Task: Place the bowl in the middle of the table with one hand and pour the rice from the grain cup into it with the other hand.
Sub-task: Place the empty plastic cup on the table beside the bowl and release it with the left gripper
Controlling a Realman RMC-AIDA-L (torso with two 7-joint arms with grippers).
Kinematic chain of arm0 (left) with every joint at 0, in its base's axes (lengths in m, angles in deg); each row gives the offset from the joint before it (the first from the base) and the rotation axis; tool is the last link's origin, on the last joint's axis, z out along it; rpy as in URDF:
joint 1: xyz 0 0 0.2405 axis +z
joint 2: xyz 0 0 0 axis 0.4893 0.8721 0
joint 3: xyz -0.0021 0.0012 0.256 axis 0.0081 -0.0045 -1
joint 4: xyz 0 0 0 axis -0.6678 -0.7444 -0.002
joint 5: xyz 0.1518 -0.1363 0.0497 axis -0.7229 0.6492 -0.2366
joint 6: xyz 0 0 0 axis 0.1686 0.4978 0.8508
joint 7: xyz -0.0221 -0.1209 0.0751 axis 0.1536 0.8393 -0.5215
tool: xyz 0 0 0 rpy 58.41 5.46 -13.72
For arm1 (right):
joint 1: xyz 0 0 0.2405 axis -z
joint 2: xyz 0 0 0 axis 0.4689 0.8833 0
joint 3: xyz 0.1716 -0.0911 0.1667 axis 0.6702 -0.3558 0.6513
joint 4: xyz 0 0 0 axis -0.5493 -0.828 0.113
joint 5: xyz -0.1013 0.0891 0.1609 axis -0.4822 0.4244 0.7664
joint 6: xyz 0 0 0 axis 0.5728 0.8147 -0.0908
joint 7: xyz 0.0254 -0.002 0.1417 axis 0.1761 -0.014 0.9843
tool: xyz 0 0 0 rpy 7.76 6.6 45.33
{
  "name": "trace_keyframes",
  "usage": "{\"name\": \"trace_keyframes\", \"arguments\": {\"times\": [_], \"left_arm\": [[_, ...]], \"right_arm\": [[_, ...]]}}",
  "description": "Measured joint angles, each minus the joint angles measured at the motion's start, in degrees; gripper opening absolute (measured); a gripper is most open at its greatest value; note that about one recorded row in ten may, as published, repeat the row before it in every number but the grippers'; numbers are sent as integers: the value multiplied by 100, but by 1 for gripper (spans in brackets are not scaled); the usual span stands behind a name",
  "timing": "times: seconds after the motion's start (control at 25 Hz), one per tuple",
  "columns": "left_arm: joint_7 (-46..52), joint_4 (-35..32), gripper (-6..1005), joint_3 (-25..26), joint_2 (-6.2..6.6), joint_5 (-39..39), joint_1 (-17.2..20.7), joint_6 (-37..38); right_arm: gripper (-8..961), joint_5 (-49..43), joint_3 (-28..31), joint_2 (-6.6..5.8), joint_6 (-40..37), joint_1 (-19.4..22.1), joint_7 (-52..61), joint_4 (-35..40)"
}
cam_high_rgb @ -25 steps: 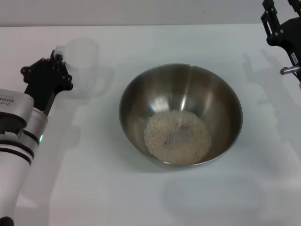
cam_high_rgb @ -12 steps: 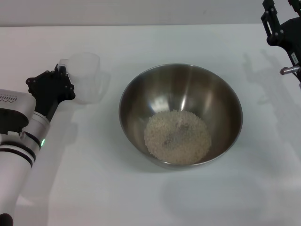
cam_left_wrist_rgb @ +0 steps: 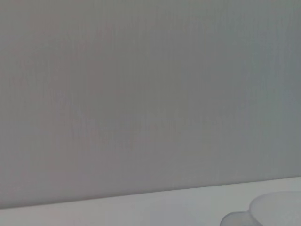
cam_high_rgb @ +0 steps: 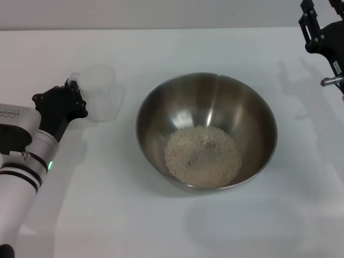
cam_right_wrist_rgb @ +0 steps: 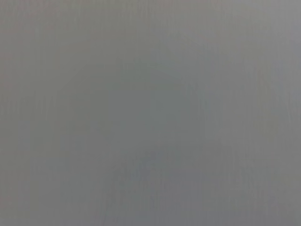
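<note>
Bowl point(cam_high_rgb: 207, 130): at surface point(cam_high_rgb: 161, 226) centre, rice point(cam_high_rgb: 202, 156) already inside.
Grain cup point(cam_high_rgb: 99, 92): empty, at 9 o'clock of bowl, left gripper point(cam_high_rgb: 69, 99) clamps its handle to set it down.
Right gripper point(cam_high_rgb: 317, 27): parked at 2 o'clock, grip state not visible.

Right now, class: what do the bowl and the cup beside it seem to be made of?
The bowl: apparently stainless steel, brushed grey, with reflections on its inner wall. The grain cup: probably clear plastic, slightly frosted; the white table shows through it.

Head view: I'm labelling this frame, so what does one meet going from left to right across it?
Left gripper → grain cup → bowl holding the rice → right gripper, all over the table.
</note>
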Motion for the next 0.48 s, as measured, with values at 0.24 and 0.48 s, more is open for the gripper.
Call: {"name": "trace_keyframes", "arguments": {"times": [0.24,0.48], "left_arm": [[255,-52,28,-36,9,-41,-18,-6],[401,-45,174,-45,20,-54,45,11]], "right_arm": [[508,0,-10,0,0,2,0,-11],[508,0,-42,0,0,0,-1,-28]]}}
